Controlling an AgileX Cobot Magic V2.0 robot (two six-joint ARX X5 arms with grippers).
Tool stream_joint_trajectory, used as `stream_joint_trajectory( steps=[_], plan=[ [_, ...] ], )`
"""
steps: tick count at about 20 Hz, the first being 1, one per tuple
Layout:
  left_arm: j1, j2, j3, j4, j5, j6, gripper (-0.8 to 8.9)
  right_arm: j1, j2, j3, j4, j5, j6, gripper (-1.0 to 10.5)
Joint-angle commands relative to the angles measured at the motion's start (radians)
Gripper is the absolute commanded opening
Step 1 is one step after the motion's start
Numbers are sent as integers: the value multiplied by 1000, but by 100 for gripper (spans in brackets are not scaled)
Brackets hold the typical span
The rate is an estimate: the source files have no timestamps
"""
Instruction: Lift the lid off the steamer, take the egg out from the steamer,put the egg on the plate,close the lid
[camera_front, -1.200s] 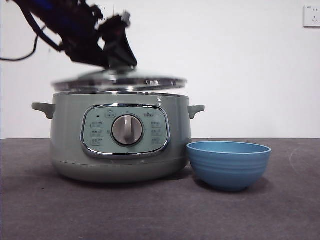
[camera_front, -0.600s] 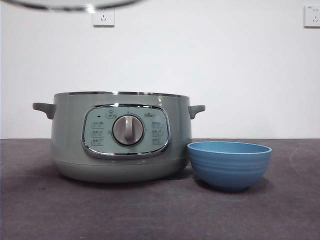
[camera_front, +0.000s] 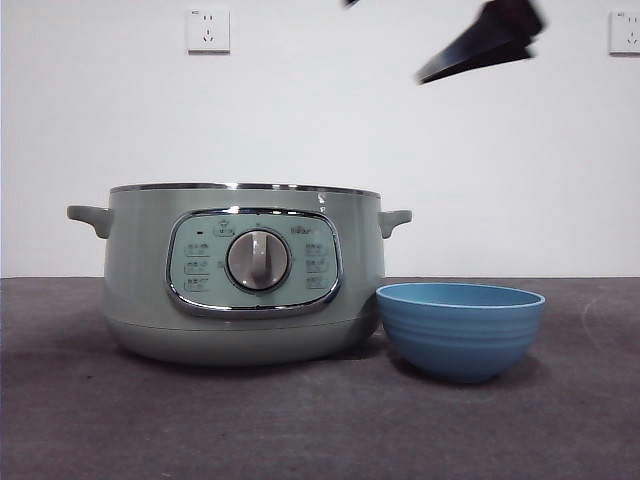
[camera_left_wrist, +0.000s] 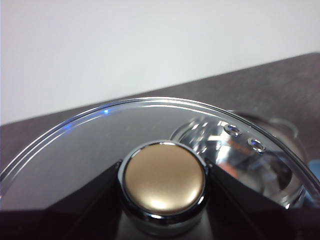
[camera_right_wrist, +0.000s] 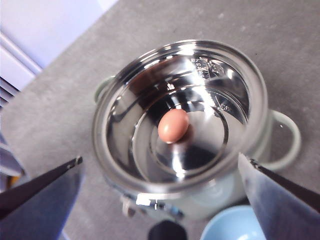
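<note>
Against a white wall, on the grey table (camera_front: 300, 420), our left gripper (camera_left_wrist: 162, 200) now holds the lid (camera_left_wrist: 90, 160) clamped by its knob, lifted clear of the steamer (camera_front: 240, 275). Our right gripper (camera_right_wrist: 160, 170), jaws wide, has arrived above the exposed egg (camera_right_wrist: 173, 125); the plate (camera_front: 460, 325) waits just beside the pot.

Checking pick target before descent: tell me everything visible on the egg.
The egg is a single brownish-pink egg, smooth and whole as far as the slightly blurred right wrist view shows. It lies on its side near the middle of the steamer's shiny steel floor, clear of the wall. The lid is off, so nothing covers it. The right hand hovers above with jaws spread wide, not touching it. The front view hides it behind the wall.
</note>
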Motion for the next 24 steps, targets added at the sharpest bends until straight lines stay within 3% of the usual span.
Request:
stream_joint_trajectory(
  steps=[1, 8, 12, 16, 24],
  plan=[
    [1, -36, 7, -13, -31, -21, -9, 50, 89, 71, 11, 50, 12, 562],
    [1, -83, 7, -22, -30, -27, -8, 149, 380, 346, -31, 170, 0, 549],
    [1, -83, 8, -16, -21, -27, -8, 174, 551, 467, -34, 172, -7, 530],
    [1, -83, 8, -15, -19, -27, -8, 178, 652, 483, -23, 218, -12, 533],
    [1, -83, 8, -15, -19, -27, -9, 185, 760, 483, 3, 219, -13, 533]
  ],
)
